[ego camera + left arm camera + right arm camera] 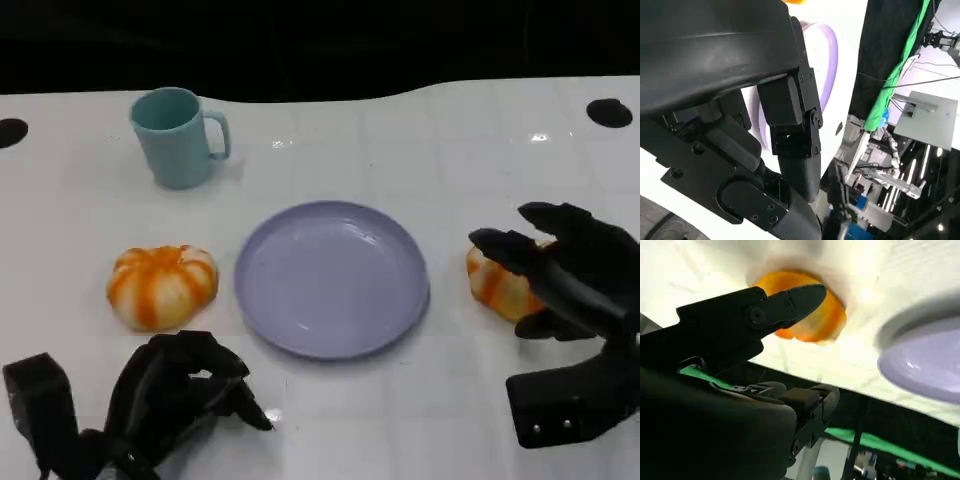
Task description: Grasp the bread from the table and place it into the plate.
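A glossy white table (pixel 330 420) runs back to a dark backdrop. At far left the left hand (pixel 165 400) hovers above it, fingers curled in on nothing. Beyond lie 1 orange-striped bun (pixel 162 285) and a teal mug (pixel 178 136), then the lilac plate (pixel 332 278), bare. Just right of the plate sits the bread (pixel 497 283), probably light, soft and squashable: best cupped around its sides. The right hand (pixel 570 275) hovers over it, fingers apart, not yet clamped.
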`<state>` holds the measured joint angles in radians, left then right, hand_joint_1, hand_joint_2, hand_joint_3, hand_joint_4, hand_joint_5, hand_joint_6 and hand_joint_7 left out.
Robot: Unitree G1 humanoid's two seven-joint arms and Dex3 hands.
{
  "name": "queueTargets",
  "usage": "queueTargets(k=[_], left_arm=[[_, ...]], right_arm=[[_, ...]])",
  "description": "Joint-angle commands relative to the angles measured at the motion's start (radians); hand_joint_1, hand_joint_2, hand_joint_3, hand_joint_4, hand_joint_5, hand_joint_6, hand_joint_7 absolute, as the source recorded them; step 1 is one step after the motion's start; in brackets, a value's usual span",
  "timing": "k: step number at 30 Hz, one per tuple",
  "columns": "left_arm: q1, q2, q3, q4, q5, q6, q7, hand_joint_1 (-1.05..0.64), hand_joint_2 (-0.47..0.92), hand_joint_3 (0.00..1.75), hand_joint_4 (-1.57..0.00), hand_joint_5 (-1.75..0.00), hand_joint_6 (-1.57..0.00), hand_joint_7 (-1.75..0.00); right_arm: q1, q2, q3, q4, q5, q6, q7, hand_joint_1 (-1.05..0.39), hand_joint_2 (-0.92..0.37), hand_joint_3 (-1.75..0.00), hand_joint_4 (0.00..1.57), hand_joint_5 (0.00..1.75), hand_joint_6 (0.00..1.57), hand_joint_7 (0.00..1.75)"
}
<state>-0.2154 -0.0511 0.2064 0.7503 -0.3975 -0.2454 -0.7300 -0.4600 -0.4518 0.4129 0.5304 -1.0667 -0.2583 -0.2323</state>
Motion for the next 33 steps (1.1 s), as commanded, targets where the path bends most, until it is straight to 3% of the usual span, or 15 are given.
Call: queueTargets(k=[1,11,16,19,20,22,23,24,25,26,33], left_arm=[[0.000,0.010,0.006,0.000,0.004,-0.016,0.010,-1.05,0.69,0.00,-1.57,-0.62,-1.57,-0.34],[0.004,0.007,0.006,-0.005,0.002,-0.016,0.009,-1.05,0.68,0.00,-1.57,-0.62,-1.57,-0.34],[0.011,0.008,0.005,-0.015,0.002,-0.012,0.010,-1.05,0.68,0.00,-1.57,-0.62,-1.57,-0.34],[0.013,0.007,0.005,-0.019,0.000,-0.008,0.010,-1.05,0.69,0.00,-1.57,-0.62,-1.57,-0.34],[0.014,0.007,0.006,-0.021,-0.002,-0.004,0.010,-1.05,0.68,0.00,-1.57,-0.62,-1.57,-0.34],[0.015,0.006,0.007,-0.023,-0.006,0.002,0.008,-1.05,0.68,0.00,-1.57,-0.62,-1.57,-0.34],[0.015,0.006,0.007,-0.024,-0.006,0.002,0.008,-1.05,0.68,0.00,-1.57,-0.62,-1.57,-0.34],[0.015,0.006,0.007,-0.023,-0.005,0.001,0.007,-1.05,0.68,0.00,-1.57,-0.62,-1.57,-0.34],[0.015,0.006,0.007,-0.022,-0.005,0.000,0.007,-1.05,0.68,0.00,-1.57,-0.62,-1.57,-0.34],[0.014,0.006,0.007,-0.021,-0.004,0.000,0.006,-1.05,0.68,0.00,-1.57,-0.62,-1.57,-0.34],[0.015,0.006,0.007,-0.024,-0.001,0.000,0.011,-1.05,0.67,0.00,-1.57,-0.61,-1.57,-0.33]], right_arm=[[-0.073,0.024,0.064,0.135,-0.011,0.029,-0.050,-0.51,-0.80,0.00,0.28,0.06,0.34,0.01],[-0.204,0.105,0.184,0.405,-0.009,0.087,-0.119,-0.53,-0.81,0.00,0.29,0.05,0.33,0.00],[-0.247,0.136,0.220,0.519,0.013,0.070,-0.201,-0.44,-0.81,0.00,0.40,0.08,0.41,0.03],[-0.263,0.139,0.227,0.568,0.040,0.016,-0.278,-0.27,-0.87,-0.01,0.84,0.11,0.75,0.05],[-0.267,0.138,0.233,0.584,0.044,-0.006,-0.315,-0.22,-0.90,-0.01,1.00,0.60,1.04,0.09],[-0.279,0.138,0.250,0.615,0.044,-0.027,-0.362,-0.21,-0.91,-0.03,0.92,1.35,1.27,0.15],[-0.284,0.139,0.258,0.628,0.042,-0.029,-0.380,-0.21,-0.92,-0.09,0.88,1.58,1.12,0.65],[-0.289,0.140,0.265,0.639,0.041,-0.033,-0.399,-0.22,-0.92,-0.10,0.87,1.66,0.96,1.03],[-0.292,0.140,0.270,0.648,0.044,-0.039,-0.413,-0.22,-0.92,-0.12,0.87,1.70,0.87,1.22],[-0.295,0.140,0.274,0.656,0.048,-0.046,-0.429,-0.22,-0.92,-0.13,0.86,1.72,0.86,1.21],[-0.310,0.147,0.287,0.682,0.051,-0.065,-0.562,-0.19,-0.87,-0.08,0.90,1.75,0.68,1.71]])
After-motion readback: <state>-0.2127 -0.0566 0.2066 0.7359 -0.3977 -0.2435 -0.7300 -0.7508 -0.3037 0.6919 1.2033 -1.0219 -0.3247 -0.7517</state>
